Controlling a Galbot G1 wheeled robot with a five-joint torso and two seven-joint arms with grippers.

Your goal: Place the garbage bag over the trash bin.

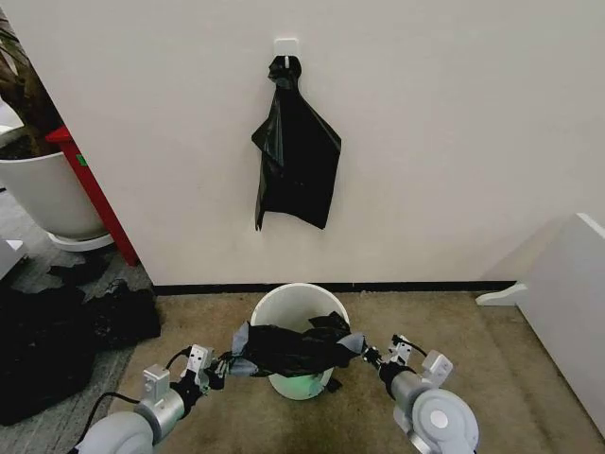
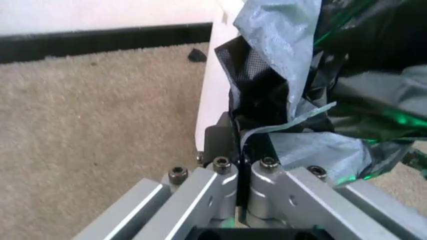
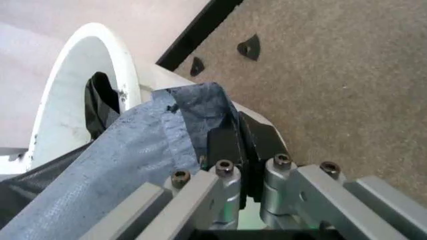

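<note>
Now both grippers, left gripper (image 1: 219, 367) and right gripper (image 1: 375, 357), pinch the garbage bag (image 1: 295, 348) stretched low-centre over the trash bin (image 1: 284, 305); its far rim remains uncovered.

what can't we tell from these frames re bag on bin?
- Head view: the garbage bag stretched between left gripper and right gripper hides the near rim of the trash bin.
- Bag mouth open or not: hidden in folds.
- Left wrist view: bag partly covers fingertips.
</note>
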